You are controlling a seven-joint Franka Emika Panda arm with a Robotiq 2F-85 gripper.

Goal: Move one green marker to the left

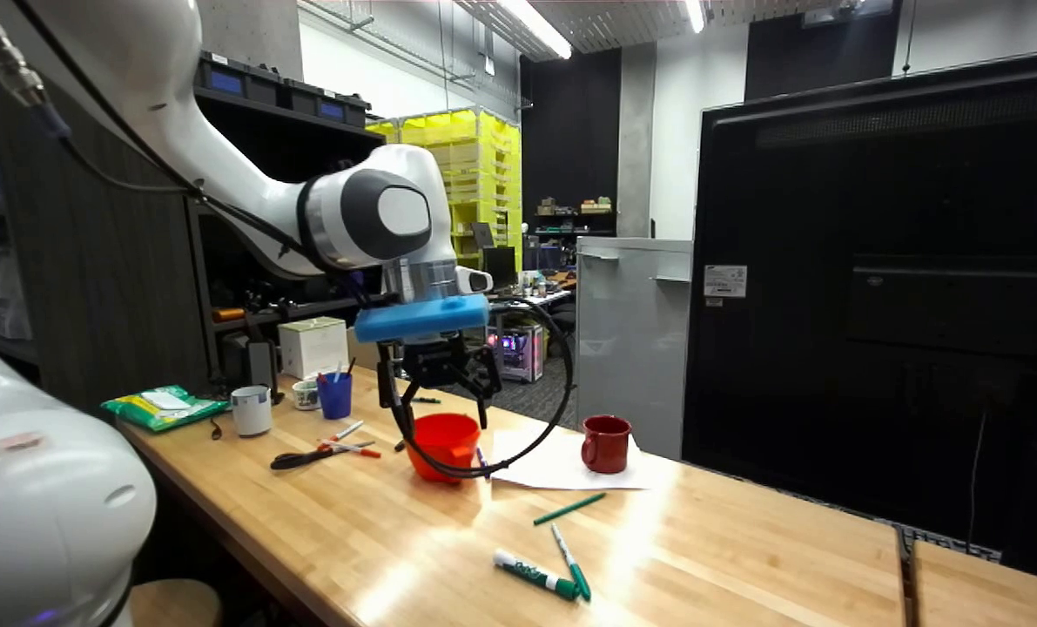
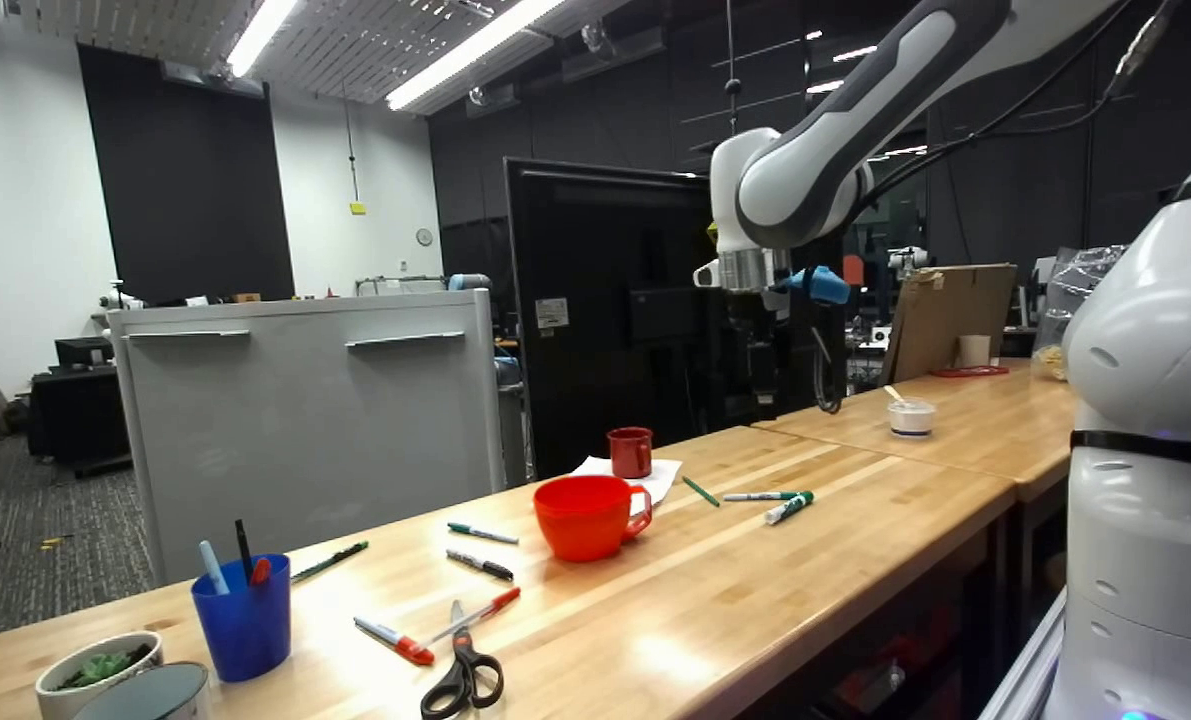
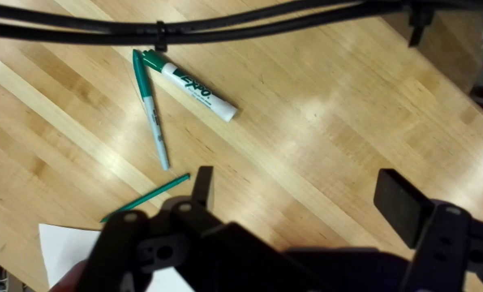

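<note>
The black two-fingered gripper hangs over the pale wooden table, jaws wide apart, gripping nothing. The slim all-green marker lies between the white paper sheet and the slim green-capped white marker, beside the thick green-capped white marker.

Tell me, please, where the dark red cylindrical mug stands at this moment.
In an exterior view, the dark red cylindrical mug stands right of centre, on the flat white paper sheet, to the right of the round orange-red handled bowl.
</note>
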